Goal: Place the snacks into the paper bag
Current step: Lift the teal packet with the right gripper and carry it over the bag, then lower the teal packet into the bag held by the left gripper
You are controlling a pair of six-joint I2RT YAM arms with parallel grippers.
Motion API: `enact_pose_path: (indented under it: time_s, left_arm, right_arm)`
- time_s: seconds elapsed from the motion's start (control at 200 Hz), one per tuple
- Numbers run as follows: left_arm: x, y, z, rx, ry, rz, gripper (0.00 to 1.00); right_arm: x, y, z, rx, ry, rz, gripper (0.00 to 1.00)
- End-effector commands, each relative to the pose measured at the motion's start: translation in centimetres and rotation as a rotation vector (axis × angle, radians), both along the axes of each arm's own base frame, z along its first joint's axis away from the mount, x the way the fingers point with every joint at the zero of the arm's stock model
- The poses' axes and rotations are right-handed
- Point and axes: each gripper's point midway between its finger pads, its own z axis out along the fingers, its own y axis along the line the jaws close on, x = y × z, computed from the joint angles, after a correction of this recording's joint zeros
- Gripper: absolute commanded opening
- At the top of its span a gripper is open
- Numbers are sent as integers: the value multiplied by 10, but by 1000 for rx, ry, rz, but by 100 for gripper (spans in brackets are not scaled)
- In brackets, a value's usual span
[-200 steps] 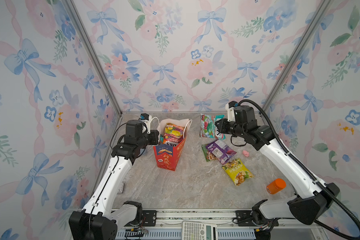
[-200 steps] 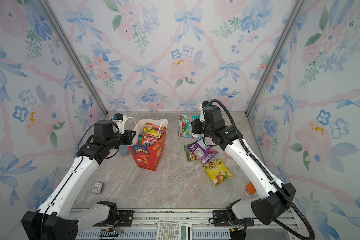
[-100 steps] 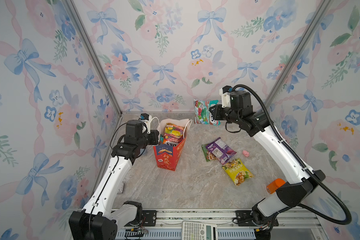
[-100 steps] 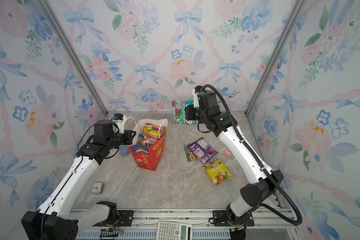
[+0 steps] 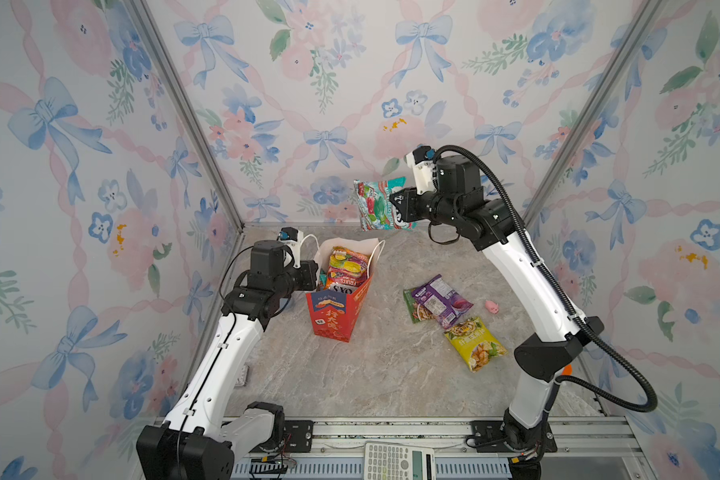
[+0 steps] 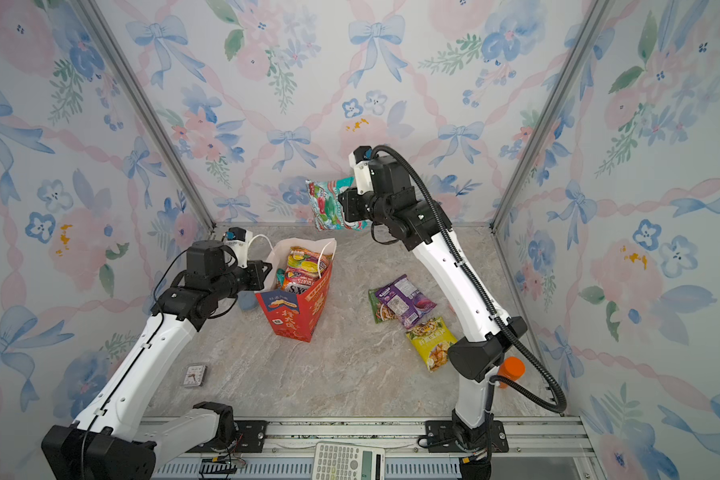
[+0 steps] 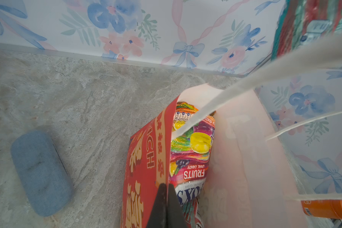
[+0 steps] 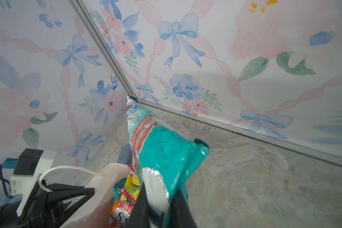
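One teal packet (image 5: 373, 203) in right gripper (image 5: 400, 205), long axis level, pointing left

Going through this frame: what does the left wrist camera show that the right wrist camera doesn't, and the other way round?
Left wrist only: the red printed outside of the paper bag and an orange bottle.
Right wrist only: the right gripper shut on the edge of the teal packet, seen close up.
Both: the shut left gripper pinching the bag's rim, the bag's white inside, the fruit candy packet standing in it, part of the teal packet, and the table.
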Motion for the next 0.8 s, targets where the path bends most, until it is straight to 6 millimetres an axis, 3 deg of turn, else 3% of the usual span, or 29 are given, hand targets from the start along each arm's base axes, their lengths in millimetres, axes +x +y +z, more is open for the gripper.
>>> enact_pose_path:
  time_s: [0.0,0.175,0.4,0.795]
  left_arm:
    - [0,-1,28,-19,-103,-17,0]
    - [1,-2,30,-22,-105,-21,0]
    - [2,-1,29,-14,-106,-13,0]
    - [1,0,32,-13,-113,-11,0]
  right_arm:
    - [-24,25,-2,-82,-21,133,0]
    - [-43,46,-16,-149,-15,243,0]
    - [-56,49,-42,-226,34,315,0]
    - [-72,74,-79,-304,92,429,0]
